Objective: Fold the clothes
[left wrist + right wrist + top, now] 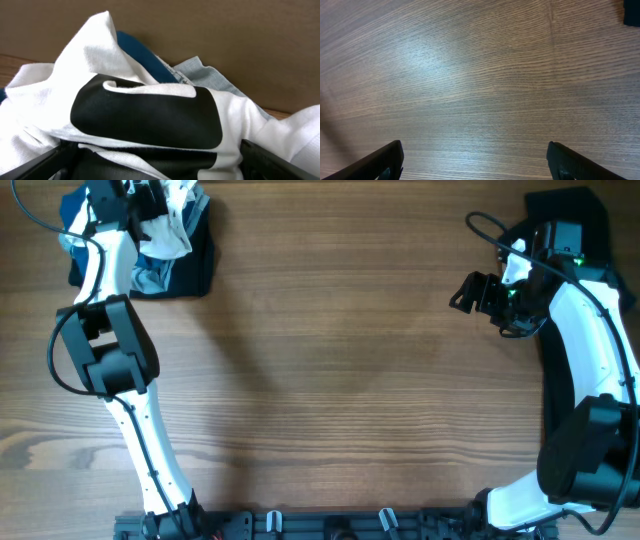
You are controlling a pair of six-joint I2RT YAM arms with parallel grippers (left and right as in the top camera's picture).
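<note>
The clothes [172, 242] lie in a crumpled pile at the table's far left corner: white, pale blue and black fabric. My left gripper [150, 202] is down in the pile. The left wrist view has the white T-shirt [100, 47] with its black print [145, 112] bunched up close, and a blue shirt [142, 56] behind it. The left gripper [155, 162] stands open, its fingers [47, 160] wide apart with the T-shirt's fabric between them. At the far right my right gripper [466, 292] hangs open over bare wood, nothing between its fingers [382, 162].
A black garment [566, 210] lies at the table's far right corner behind the right arm; its corner [632, 11] shows in the right wrist view. The wooden table [340, 360] spreads between the two arms. A rail with clips [330, 525] runs along the front edge.
</note>
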